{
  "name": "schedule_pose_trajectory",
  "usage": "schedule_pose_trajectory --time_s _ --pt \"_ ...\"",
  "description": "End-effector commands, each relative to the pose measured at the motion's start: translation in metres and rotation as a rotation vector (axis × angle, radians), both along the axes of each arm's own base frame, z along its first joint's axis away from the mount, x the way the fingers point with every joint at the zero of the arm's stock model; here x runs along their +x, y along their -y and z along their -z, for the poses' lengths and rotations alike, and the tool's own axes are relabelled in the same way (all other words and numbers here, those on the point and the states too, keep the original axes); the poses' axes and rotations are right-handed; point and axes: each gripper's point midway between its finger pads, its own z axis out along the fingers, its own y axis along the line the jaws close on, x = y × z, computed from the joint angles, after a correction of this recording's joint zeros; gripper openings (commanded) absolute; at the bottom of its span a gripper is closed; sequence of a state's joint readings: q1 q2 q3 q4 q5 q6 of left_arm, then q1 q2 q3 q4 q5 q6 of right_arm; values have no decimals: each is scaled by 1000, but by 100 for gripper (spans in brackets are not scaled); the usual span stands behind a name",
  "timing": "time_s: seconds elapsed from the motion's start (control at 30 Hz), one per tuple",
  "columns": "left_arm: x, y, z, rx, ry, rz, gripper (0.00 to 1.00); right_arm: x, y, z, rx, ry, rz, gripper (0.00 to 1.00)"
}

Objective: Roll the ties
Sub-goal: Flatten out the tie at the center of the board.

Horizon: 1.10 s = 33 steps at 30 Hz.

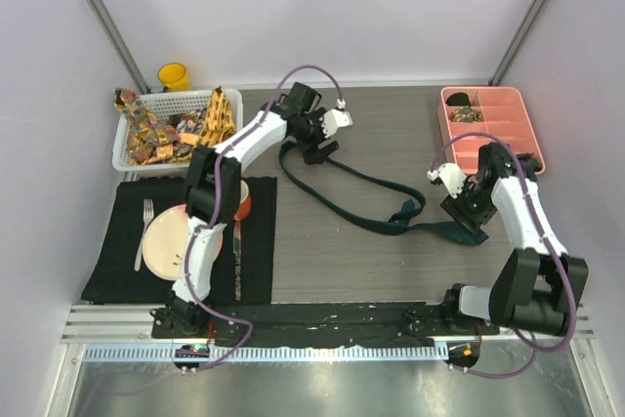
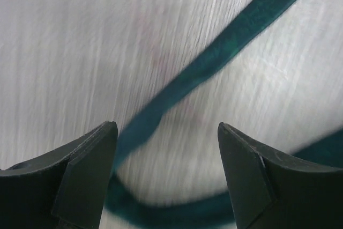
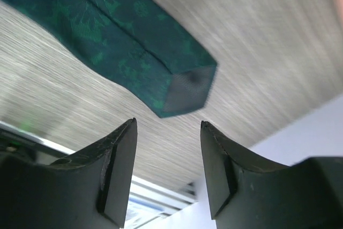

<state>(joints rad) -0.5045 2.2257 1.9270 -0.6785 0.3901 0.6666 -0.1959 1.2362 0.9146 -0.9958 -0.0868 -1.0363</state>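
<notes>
**Both grippers open over the teal tie**

In the wrist views the dark fingers fill the foreground. The left gripper [image 2: 167, 132] has its jaws spread wide, and a narrow strand of the teal tie [image 2: 225, 46] passes beneath the gap. The right gripper [image 3: 167, 127] is open as well, with the tie's blunt, wider end [image 3: 123, 36] just beyond its fingertips. Neither holds anything.

From above, the teal tie [image 1: 391, 228] lies unrolled in loose curves across the middle of the table [image 1: 332, 271]. A bend is by the left gripper [image 1: 317, 148], one end by the right gripper [image 1: 467, 227].

The left arm stretches far forward and inward, its elbow over the placemat [image 1: 112, 241] and its wrist tipped down at the far middle. The right arm is folded at the elbow, forearm angled inward, gripper pointing down near the pink tray [image 1: 508, 109].

Snack packets [image 1: 176, 129] are heaped in the white basket [image 1: 119, 148] at far left, with a yellow cup [image 1: 174, 76] behind it. A plate [image 1: 166, 236] and fork [image 1: 144, 231] rest on the placemat.
</notes>
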Motion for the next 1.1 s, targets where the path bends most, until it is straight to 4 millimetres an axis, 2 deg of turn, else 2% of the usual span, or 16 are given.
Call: schedule_pose_trajectory --time_s 0.0,0.17,0.27,0.37,0.4,0.43,0.5,0.53,0.57,0.67,0.83,0.87,0.93,0.97,1.0,1.07 --pt "9 33 -7 -3 99 145 80 5 -6 2 74 -65 99 53" --pt "8 42 24 88 132 213 68 12 -2 26 62 -107 124 47" --pt "4 44 27 110 137 223 46 11 3 44 43 -150 133 29" --pt "-6 42 2 97 131 229 1 0 9 61 2 -195 114 20" --pt "-12 38 -3 91 115 213 0 -8 10 69 -9 -215 110 20" --pt "-16 36 -32 60 145 212 0 -6 13 73 -26 -199 100 20" --pt "-32 29 -41 32 134 220 0 -13 20 80 -73 -215 85 20" --pt "-39 24 -74 -3 183 213 0 -10 22 84 -84 -206 85 19" --pt "-52 17 -65 5 158 218 0 -11 24 87 -95 -212 82 19" --pt "-83 -3 -86 -5 174 224 0 -12 29 95 -123 -222 75 18" --pt "-133 -49 -82 73 178 240 0 -3 41 101 -189 -183 73 17" --pt "-148 -62 -63 104 144 245 0 -1 43 100 -195 -175 72 17" --pt "-164 -77 -69 112 178 239 0 7 47 100 -218 -147 73 17" --pt "-179 -88 -49 141 141 247 0 9 49 100 -226 -136 76 17" --pt "-184 -92 -57 124 178 245 0 10 50 102 -233 -134 76 18" --pt "-203 -101 -37 130 153 257 0 15 55 103 -260 -115 72 17"
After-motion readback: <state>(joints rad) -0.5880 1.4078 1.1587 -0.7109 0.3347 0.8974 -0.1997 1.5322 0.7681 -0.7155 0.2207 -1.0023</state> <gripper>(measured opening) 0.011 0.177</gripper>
